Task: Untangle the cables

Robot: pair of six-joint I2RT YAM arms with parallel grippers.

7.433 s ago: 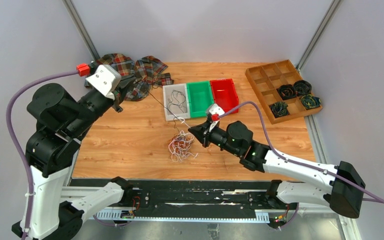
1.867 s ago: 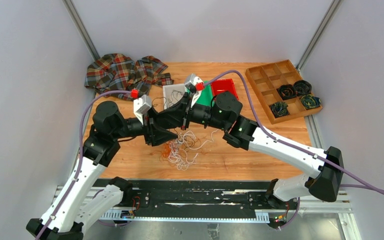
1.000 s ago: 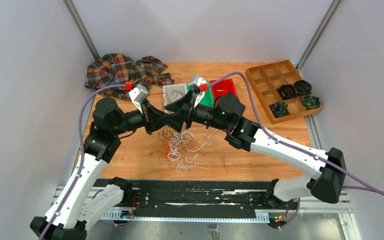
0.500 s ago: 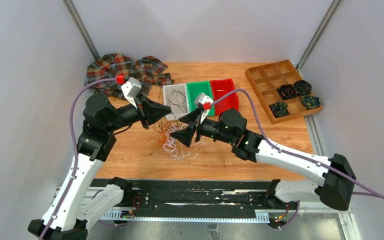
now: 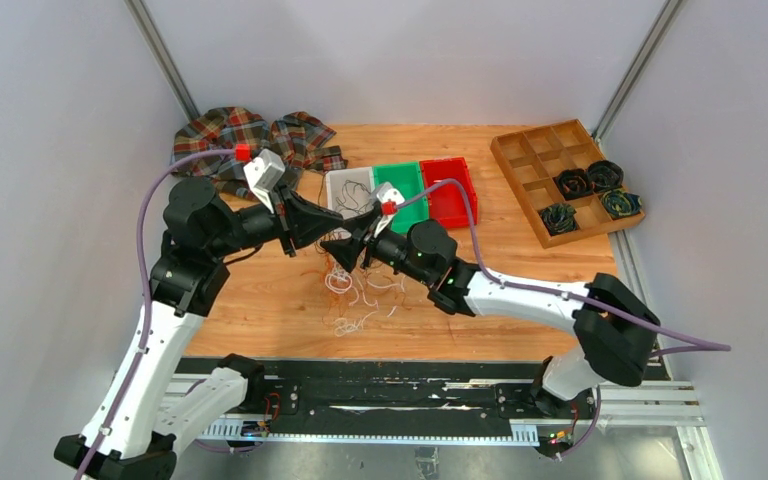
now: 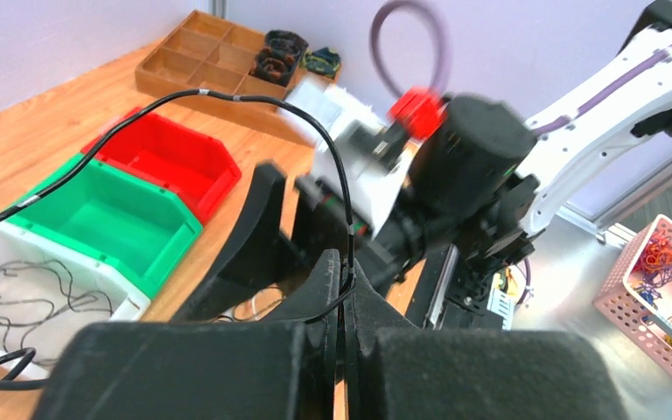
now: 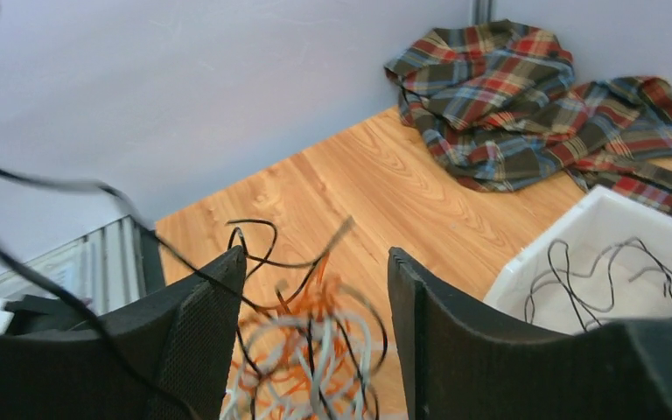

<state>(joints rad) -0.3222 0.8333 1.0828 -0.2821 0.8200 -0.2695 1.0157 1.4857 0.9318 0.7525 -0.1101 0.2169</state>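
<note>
- Cables (image 5: 356,292): lie as a loose bunch of white, orange and black strands on the counter (image 5: 260,290), near its middle and just below both end effectors. Loop through one another, so judged mostly not yet untangled.
- Black cable (image 6: 343,179): rises from the left fingertips, arches up and runs off to one side of the left wrist view, its far end out of sight. Judged to be the strand now being drawn out.
- Left end effector (image 6: 347,273): clamped tight on that black cable, pinching it at the very tips.
- Right end effector (image 7: 315,255): jaws partly open with nothing gripped, poised just above the bunch and close to the left end effector.
- White bin (image 7: 525,293): holds a few thin black strands, judged already separated and sorted.
- Green bin (image 5: 396,190) and red bin (image 5: 448,185): show no strand in the left wrist view.
- Progress, as a judgement: early. Some black strands done and one in hand, with all the white and orange ones left, plus any black ones in the bunch.
</note>
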